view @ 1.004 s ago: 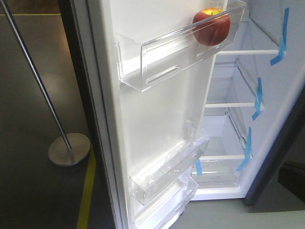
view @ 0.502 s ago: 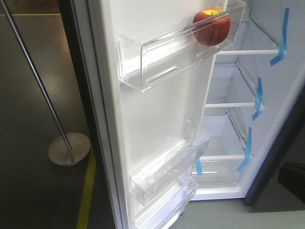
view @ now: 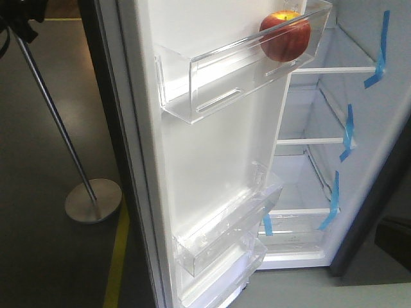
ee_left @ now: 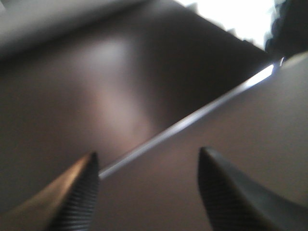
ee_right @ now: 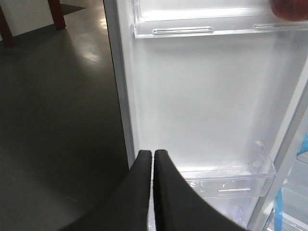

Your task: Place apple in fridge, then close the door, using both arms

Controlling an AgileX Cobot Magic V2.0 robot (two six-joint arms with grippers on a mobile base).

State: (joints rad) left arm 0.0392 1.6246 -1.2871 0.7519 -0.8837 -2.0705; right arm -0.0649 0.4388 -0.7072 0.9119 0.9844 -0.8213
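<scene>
Left gripper [ee_left: 144, 166] spread wide and empty, right gripper [ee_right: 153, 154] pinched closed on nothing; apple [view: 284, 35] lodged in upper bin [view: 192, 83] of door [view: 212, 160], which stands open: placing judged done, closing outstanding.

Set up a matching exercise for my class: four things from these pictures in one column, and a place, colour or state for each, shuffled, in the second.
Column one:
1. apple
2. door
3. tape
4. stand

Column two:
a. blue
b. on the floor
c. open
d. in the top door bin

Pairs: 1-d, 2-c, 3-a, 4-b.
</scene>
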